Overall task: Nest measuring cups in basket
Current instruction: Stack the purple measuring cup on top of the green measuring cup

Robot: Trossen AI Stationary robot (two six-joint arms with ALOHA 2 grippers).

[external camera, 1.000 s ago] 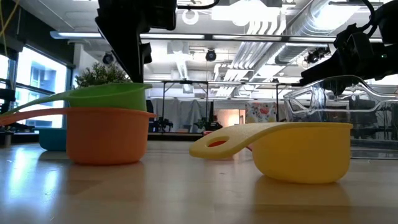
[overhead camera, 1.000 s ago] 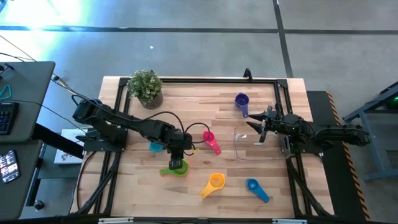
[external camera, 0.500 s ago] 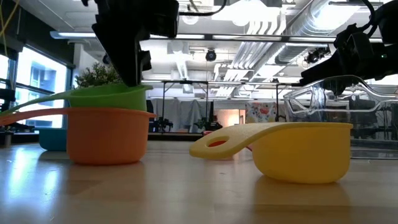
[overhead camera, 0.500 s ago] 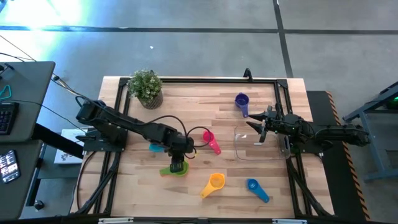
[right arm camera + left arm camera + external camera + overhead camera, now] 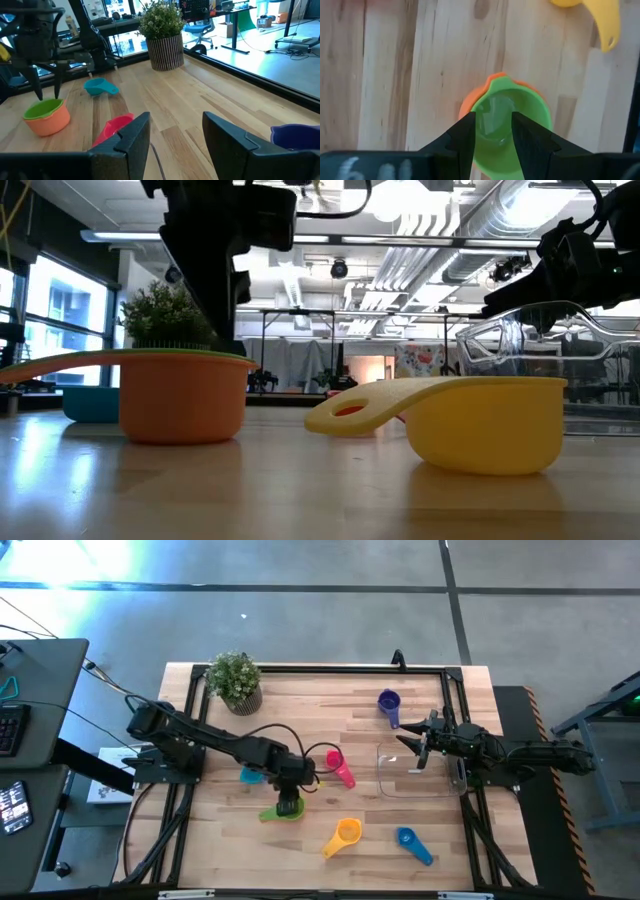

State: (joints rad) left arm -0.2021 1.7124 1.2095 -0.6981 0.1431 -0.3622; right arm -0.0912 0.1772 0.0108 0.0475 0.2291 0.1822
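the green cup [image 5: 282, 812] sits nested inside the salmon-pink cup [image 5: 183, 396] near the table's front-left middle, only its rim showing above the other's lip in the low view. the left gripper [image 5: 289, 802] is directly over the pair, fingers [image 5: 465, 141] slightly apart, straddling the green cup's near wall without visibly squeezing it. just beside them, toward the left arm's base, lies the teal cup [image 5: 250, 776], and the magenta cup [image 5: 339, 767] lies near the table's centre. the yellow cup [image 5: 345, 834] and the blue cup [image 5: 410, 843] rest closer to the front edge, well apart from the stack. the purple cup [image 5: 388, 704] stands near the back. the clear basket [image 5: 395, 782] is on the right side, and the right gripper [image 5: 416, 747] hovers at its rim with fingers spread wide and holding nothing. a potted plant [image 5: 235, 681] stands at the back-left corner of the wooden table [image 5: 320, 710].
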